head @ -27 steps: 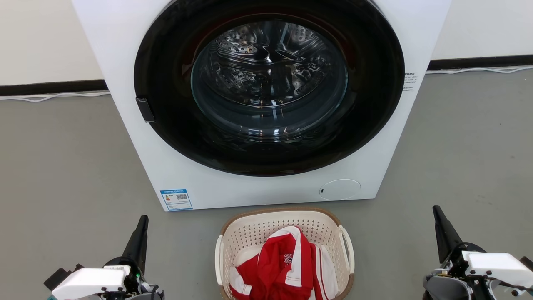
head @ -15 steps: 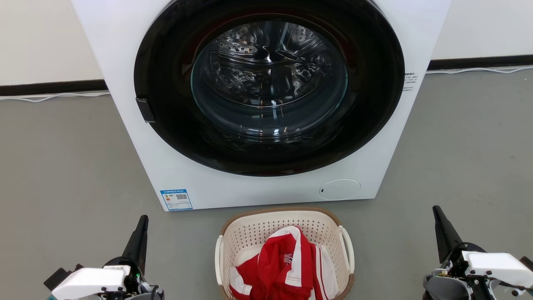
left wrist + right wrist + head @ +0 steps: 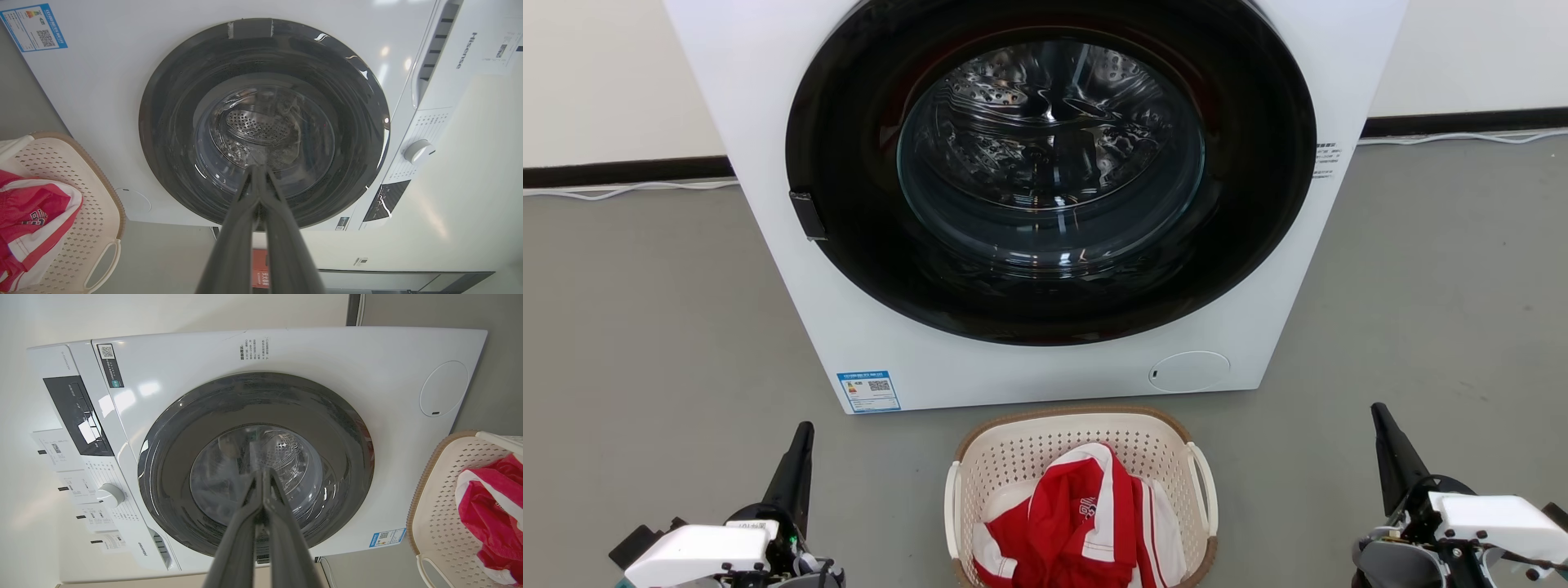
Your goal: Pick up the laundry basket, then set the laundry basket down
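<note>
- laundry basket (image 3: 1013,457) on grey floor (image 3: 645,327), just in front of washing machine (image 3: 1029,371); red/white garment (image 3: 1086,514) inside.
- L gripper (image 3: 803,433): fingers pressed together, holding nothing, left of basket, well apart.
- R gripper (image 3: 1380,416): also closed & empty, right of basket, well apart.
- Both fingers point twd machine door.

A plain laundry room, it seems: ahead of the left claw (image 3: 803,437) and right claw (image 3: 1382,420) a white front-loading washing machine (image 3: 1045,204) stands on bare grey floor (image 3: 645,327) against a cream wall (image 3: 605,73), and between the claws sits the laundry basket (image 3: 1013,457) holding red-and-white clothing (image 3: 1078,523).
</note>
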You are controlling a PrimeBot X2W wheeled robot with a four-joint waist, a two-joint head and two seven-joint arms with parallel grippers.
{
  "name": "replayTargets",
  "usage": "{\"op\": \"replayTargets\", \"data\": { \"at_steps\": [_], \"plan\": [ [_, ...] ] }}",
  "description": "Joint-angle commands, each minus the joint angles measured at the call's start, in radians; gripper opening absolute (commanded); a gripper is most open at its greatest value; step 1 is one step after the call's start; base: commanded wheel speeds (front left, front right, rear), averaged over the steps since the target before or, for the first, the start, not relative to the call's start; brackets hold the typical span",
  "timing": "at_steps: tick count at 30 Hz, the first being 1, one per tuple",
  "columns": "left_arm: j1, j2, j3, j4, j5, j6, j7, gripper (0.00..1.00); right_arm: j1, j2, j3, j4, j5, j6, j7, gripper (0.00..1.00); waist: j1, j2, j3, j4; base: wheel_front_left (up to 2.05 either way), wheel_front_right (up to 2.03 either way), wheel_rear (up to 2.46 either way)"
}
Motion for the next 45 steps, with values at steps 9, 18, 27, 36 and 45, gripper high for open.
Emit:
{"op": "replayTargets", "data": {
  "at_steps": [9, 18, 27, 36, 45],
  "plan": [
    [0.013, -0.004, -0.009, 0.02, 0.0, 0.0, -0.01, 1.0, 0.016, 0.003, 0.009, 0.009, -0.003, 0.0, -0.009, 1.0, 0.0004, 0.0, 0.0, 0.0, 0.0, 0.0, 0.0],
    [0.019, -0.003, -0.034, 0.011, 0.0, -0.001, -0.037, 1.0, 0.033, 0.002, 0.022, -0.023, -0.011, 0.001, -0.036, 1.0, 0.0002, 0.0, 0.0, 0.0, 0.0, 0.0, 0.0],
    [0.021, -0.002, -0.053, 0.008, 0.017, -0.001, -0.06, 1.0, 0.043, 0.002, 0.032, -0.044, -0.046, 0.001, -0.059, 1.0, 0.0001, 0.0, 0.0, 0.0, 0.0, 0.0, 0.0],
    [0.021, -0.001, -0.071, 0.012, 0.073, -0.001, -0.09, 1.0, 0.05, 0.001, 0.037, -0.059, -0.174, 0.002, -0.088, 1.0, 0.0001, 0.0, 0.0, 0.002, 0.0, 0.0, 0.0],
    [0.011, 0.0, -0.075, 0.03, 0.143, 0.0, -0.116, 1.0, 0.046, 0.001, 0.041, -0.067, -0.326, 0.002, -0.115, 1.0, 0.0001, 0.0, 0.001, 0.004, 0.0, 0.0, 0.0]
  ]
}}
